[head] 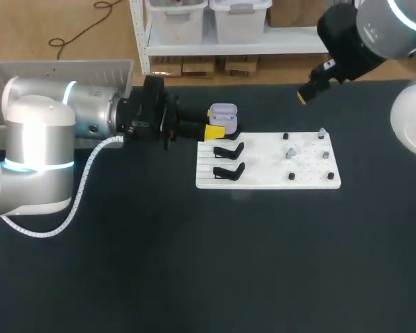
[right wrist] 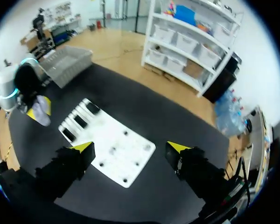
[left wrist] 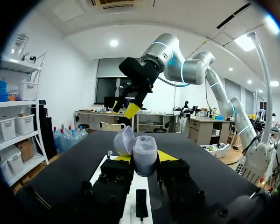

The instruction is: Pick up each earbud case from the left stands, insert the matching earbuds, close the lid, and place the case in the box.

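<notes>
**A:** Which step is this?

**B:** Working down from the big things: the black table point(head: 194, 263) carries the white board point(head: 263, 182), and the grey box point(head: 62, 69) sits off beyond the table's far left corner. My left arm point(head: 62, 118) lies low along the table. Its left gripper point(head: 218, 123) is clamped on the pale earbud case point(left wrist: 144, 154), with one yellow tip on each flank. The case is at the board's far left corner, above the farthest of the three black stands, and all of those are empty.

**A:** And the lid?

**B:** The lid point(left wrist: 124, 140) is tipped open and the wells are bare. So I judge the pick-up done and the inserting about to begin.

**A:** What about the other arm?

**B:** The right gripper point(right wrist: 130, 148) hangs high beyond the far edge of the board's right half. Its fingers are spread wide with nothing between them.

**A:** So what does the next move need?

**B:** As I read it, the right gripper must go down to the small pale earbuds point(head: 290, 152) standing among the pegs. It should pinch one squarely and carry it across to the open case. Meanwhile the left arm must keep the case steady with its mouth facing up. The buds are tiny, so lining one up with its well looks like the delicate part. From here I cannot tell which bud belongs to this case.
</notes>
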`<state>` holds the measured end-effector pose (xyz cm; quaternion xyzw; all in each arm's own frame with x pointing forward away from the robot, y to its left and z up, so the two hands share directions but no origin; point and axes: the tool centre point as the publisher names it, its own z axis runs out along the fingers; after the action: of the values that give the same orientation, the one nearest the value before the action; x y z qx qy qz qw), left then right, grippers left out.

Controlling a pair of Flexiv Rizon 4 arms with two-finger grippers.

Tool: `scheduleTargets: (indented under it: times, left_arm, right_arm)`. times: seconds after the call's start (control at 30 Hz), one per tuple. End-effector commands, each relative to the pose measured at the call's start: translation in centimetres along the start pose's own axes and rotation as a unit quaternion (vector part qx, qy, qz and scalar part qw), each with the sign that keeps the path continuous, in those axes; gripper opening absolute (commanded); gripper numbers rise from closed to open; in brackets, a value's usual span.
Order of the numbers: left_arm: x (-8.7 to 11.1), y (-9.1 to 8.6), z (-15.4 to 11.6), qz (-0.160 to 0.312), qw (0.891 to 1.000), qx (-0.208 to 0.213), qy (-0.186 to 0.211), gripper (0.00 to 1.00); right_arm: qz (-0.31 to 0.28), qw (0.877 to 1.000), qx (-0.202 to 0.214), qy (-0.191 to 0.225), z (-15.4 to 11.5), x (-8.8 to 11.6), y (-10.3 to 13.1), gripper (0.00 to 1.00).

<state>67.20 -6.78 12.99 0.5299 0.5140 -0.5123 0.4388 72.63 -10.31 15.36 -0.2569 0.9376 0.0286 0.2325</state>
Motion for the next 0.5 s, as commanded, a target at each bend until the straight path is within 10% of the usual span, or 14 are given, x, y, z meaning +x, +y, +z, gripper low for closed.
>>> scheduleTargets:
  times: [0.03, 0.5]
  left_arm:
    - [0.1, 0.0, 0.0, 0.0, 1.0, 0.0, -0.001, 0.0]
    - [0.1, 0.0, 0.0, 0.0, 1.0, 0.0, -0.001, 0.0]
  right_arm:
    - [0.02, 0.991, 0.125, 0.049, 1.6, 0.1, -0.1, 1.0]
    - [0.064, 0.988, 0.092, 0.109, 5.1, 2.5, -1.1, 1.0]
